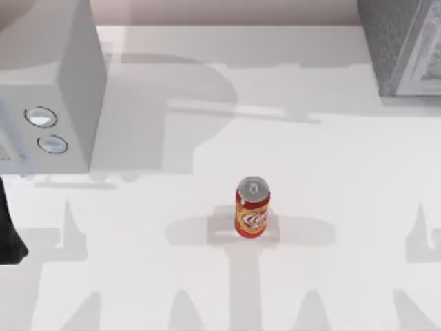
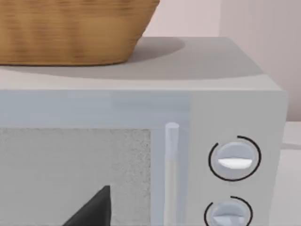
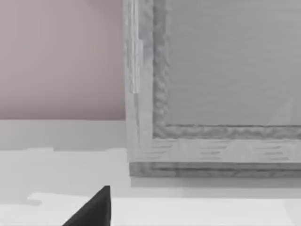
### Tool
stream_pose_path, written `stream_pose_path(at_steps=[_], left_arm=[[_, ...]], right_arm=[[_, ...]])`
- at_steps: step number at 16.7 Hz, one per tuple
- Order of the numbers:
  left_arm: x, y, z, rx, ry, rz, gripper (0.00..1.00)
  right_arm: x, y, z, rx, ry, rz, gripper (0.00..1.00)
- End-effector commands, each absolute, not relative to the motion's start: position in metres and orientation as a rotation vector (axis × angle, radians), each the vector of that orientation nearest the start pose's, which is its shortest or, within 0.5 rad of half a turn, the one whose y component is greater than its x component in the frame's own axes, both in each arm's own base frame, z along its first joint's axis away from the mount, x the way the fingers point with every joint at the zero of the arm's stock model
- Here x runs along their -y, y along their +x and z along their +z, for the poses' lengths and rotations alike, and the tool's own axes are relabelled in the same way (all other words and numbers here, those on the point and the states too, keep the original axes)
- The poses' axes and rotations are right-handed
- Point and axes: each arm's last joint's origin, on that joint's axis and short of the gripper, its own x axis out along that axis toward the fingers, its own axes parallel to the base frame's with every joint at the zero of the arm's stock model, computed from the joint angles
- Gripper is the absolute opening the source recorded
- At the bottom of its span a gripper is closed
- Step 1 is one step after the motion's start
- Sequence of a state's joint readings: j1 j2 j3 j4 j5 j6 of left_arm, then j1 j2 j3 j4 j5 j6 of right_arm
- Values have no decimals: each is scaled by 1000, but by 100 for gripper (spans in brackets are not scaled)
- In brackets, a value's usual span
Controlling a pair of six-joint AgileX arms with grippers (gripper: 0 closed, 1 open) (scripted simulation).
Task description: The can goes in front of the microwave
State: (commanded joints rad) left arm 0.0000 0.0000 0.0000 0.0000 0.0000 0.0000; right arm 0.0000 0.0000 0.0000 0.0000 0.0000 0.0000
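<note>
One small red can [image 1: 252, 207] stands upright on the white table [image 1: 344, 276], near the middle, with its silver top up and its yellow label showing. Nothing touches the can. Off to the left of the can, at the table's edge, a dark bit of the left arm [image 1: 9, 234] pokes in. Farther back than the can and well to its left sits the microwave [image 1: 52, 83], a big pale grey box with two round knobs [image 1: 41, 117] on its front. The can is well apart from the microwave, out past its knob side and not in front of it. The left gripper [image 2: 94, 212] is up close to the microwave's front, low by the door and its long handle [image 2: 171, 169], and I cannot tell if this gripper is wide or narrow. A brown woven basket [image 2: 70, 28] rests on top of the microwave. Farther back than the can and far to its right is a darker speckled grey box [image 1: 403, 41] with a white panel. The right gripper [image 3: 94, 212] hangs low over the table near that box, and I cannot tell if it is wide or narrow either. Behind it all is a plain pinkish wall [image 3: 61, 56].
</note>
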Motion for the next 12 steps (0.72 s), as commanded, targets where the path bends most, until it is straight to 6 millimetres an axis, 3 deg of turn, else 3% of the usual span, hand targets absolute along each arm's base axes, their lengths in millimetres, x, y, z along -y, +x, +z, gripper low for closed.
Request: stream_pose_path(at_steps=[5,9,12], left_arm=[[3,106,171,-20,8,-24,100],[13,112,202,-136,37,-123,100],[26,128,228,-319,70,-239,100]], right_arm=[[1,106,160,0,0,0,100],[1,106,160,0,0,0,100],[1,106,160,0,0,0,100]])
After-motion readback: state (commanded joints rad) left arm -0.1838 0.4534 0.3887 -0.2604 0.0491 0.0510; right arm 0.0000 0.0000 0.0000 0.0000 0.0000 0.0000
